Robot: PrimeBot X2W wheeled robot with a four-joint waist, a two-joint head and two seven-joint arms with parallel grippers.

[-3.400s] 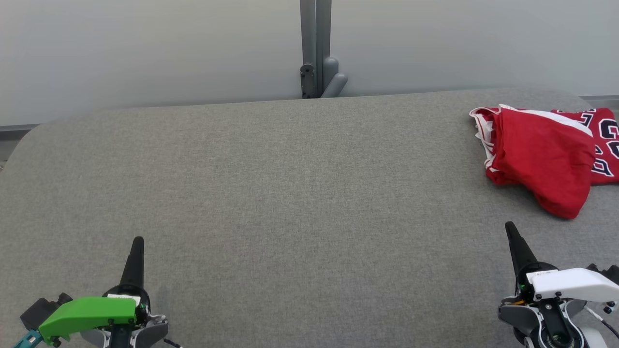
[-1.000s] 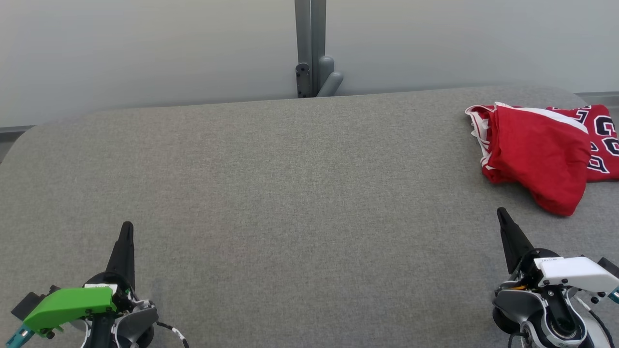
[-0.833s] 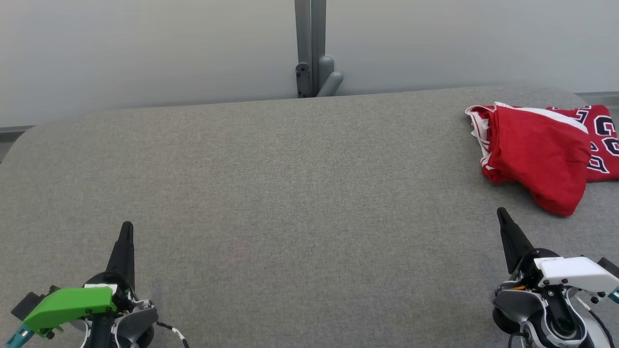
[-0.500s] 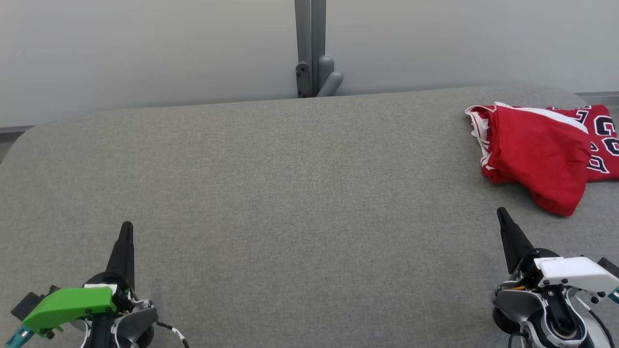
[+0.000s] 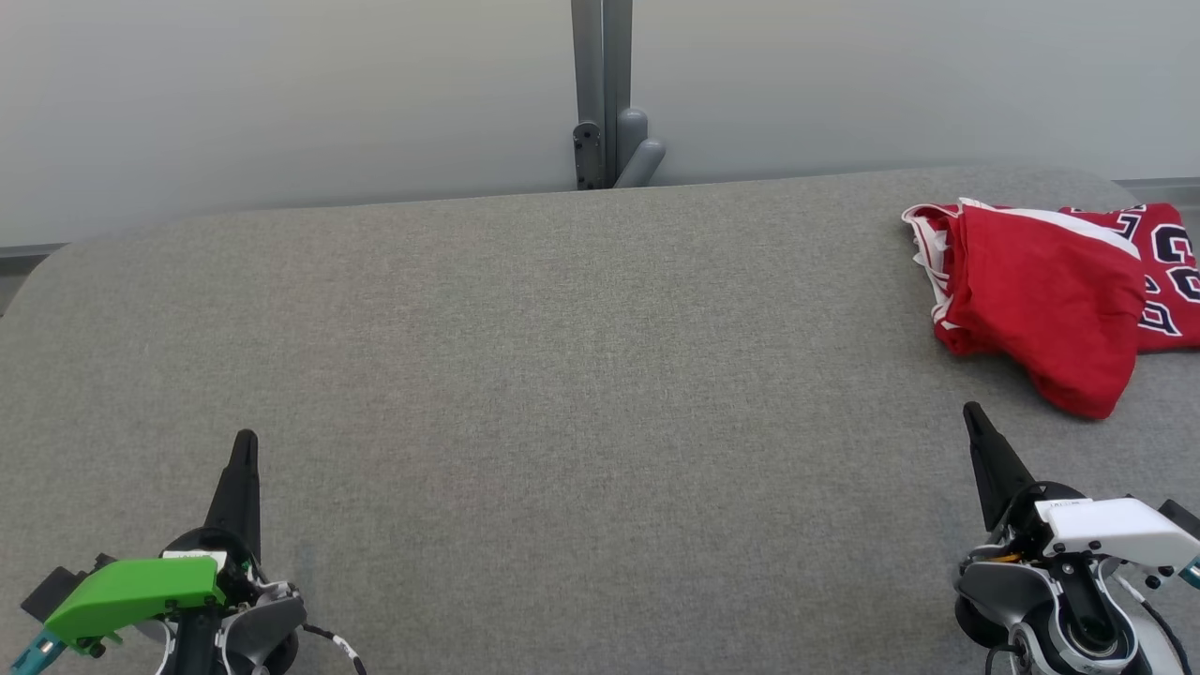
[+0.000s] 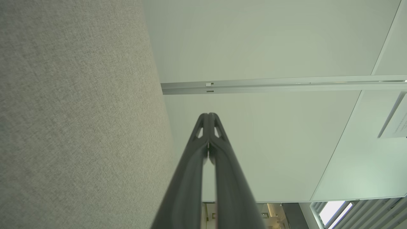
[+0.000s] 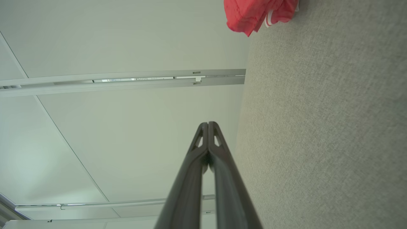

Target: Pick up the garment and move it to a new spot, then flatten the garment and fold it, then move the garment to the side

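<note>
Grey fabric table (image 5: 562, 375) before pale wall (image 5: 281, 94), holding a red garment (image 5: 1041, 291).

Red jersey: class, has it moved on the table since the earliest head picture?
No. The jersey keeps its gap from the grey post and its place on the table; both shifted slightly left together, so the camera moved.

The garment (image 5: 1041, 300) lettering (image 5: 1174, 251) (navy, cropped) is illegible.

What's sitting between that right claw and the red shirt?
Only bare grey tabletop lies between the right gripper and the red garment, as the head view shows.
</note>
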